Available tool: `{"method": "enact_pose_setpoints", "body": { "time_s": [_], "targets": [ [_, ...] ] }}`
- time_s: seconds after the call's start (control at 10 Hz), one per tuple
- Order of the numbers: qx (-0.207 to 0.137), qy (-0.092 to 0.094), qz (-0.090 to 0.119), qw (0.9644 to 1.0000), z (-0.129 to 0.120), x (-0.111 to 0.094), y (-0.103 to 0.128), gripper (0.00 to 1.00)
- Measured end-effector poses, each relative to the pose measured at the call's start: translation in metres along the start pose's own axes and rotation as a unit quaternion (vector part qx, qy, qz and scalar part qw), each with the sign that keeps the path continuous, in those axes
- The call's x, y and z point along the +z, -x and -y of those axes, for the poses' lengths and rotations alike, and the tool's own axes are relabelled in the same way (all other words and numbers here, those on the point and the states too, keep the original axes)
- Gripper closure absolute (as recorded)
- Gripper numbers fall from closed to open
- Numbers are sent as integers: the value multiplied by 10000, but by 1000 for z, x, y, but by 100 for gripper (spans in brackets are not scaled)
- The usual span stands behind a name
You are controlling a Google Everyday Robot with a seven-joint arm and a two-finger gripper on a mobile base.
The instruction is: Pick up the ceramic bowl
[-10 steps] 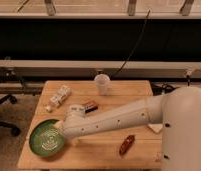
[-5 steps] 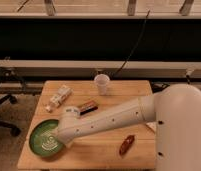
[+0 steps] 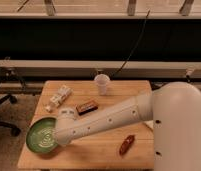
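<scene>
The green ceramic bowl [image 3: 41,135] sits at the front left of the wooden table [image 3: 114,150]. My white arm reaches across the table from the right, and its end covers the bowl's right rim. The gripper [image 3: 60,135] is at that rim, right over the bowl's edge, mostly hidden behind the arm's wrist.
A white plastic cup [image 3: 102,83] stands at the back middle. A white bottle [image 3: 59,97] lies at the back left, a dark snack bar [image 3: 87,107] beside it. A brown-red packet [image 3: 126,144] lies at the front right. An office chair [image 3: 1,107] stands to the left.
The arm has swung further left and down, bringing the gripper from the bowl's upper right onto its right rim. The bowl has moved slightly left.
</scene>
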Motion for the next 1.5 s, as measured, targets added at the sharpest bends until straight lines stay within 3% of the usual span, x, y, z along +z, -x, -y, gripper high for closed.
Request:
{"method": "enact_pose_setpoints", "body": {
  "time_s": [0.4,0.7,1.1,1.5],
  "targets": [
    [166,-43,20,9999,-14,-3,-5,100],
    [183,-115,93,9997,-14,-36,-21,100],
    [167,-140,121,9997,-20,-45,-30,100],
    [81,-195,121,9997,-20,-89,-37,100]
  ]
}}
